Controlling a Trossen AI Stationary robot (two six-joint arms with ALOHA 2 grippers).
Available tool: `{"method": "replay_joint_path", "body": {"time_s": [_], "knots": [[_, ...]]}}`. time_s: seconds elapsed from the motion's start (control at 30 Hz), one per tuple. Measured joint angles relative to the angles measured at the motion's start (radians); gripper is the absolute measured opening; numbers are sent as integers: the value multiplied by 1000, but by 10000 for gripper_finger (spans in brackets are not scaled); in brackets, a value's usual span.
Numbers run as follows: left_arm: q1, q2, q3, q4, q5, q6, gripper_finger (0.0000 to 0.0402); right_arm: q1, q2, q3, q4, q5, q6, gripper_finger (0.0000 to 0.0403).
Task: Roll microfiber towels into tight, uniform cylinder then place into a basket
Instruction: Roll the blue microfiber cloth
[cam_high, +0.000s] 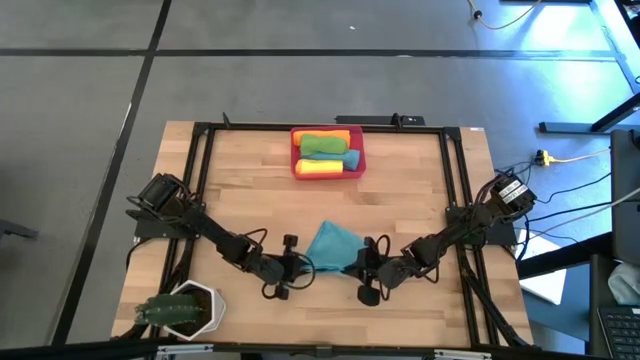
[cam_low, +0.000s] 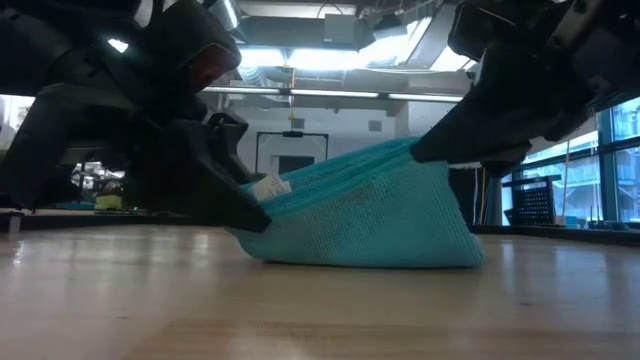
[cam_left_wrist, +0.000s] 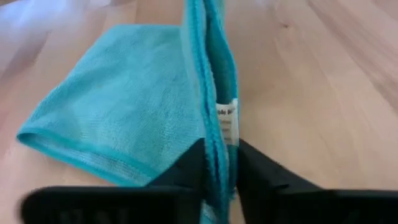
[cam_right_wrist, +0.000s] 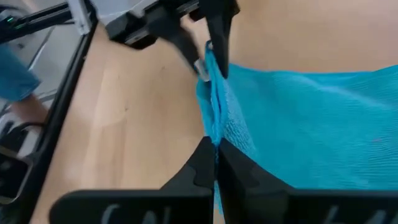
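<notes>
Nearest the low camera, your teal towel (cam_low: 370, 215) sat bunched on the table (cam_low: 320, 310), lifted at both ends. From above, it lay near the table's front edge, between the left gripper (cam_high: 298, 268) and right gripper (cam_high: 366, 262), while the basket (cam_high: 328, 153) at the back edge held rolled orange, green and yellow towels (cam_high: 327, 155); a potted plant (cam_high: 180, 309) stood at the front-left corner. Your left wrist camera showed its fingers (cam_left_wrist: 255, 174) pinching the towel's folded edge beside a white tag (cam_left_wrist: 227, 118). Your right wrist camera showed its fingers (cam_right_wrist: 202, 165) pressed together on the towel's other edge.
</notes>
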Motion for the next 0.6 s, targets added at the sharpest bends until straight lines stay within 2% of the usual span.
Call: {"method": "replay_joint_path", "body": {"time_s": [0.07, 0.13, 0.37, 0.6], "knots": [[0, -2, 7, -6, 25, -1, 33, 0, 0, 0, -2, -39, -2, 6], [0, -3, 26, -22, 59, -2, 9, 0, 0, 0, -12, -79, 2, 6], [-6, -3, 160, -243, 137, -32, 2, 15, 0, 0, -23, -198, 4, 6], [-14, -4, 296, -476, 255, -134, 1, 50, 0, 2, -63, -196, 28, 6]]}}
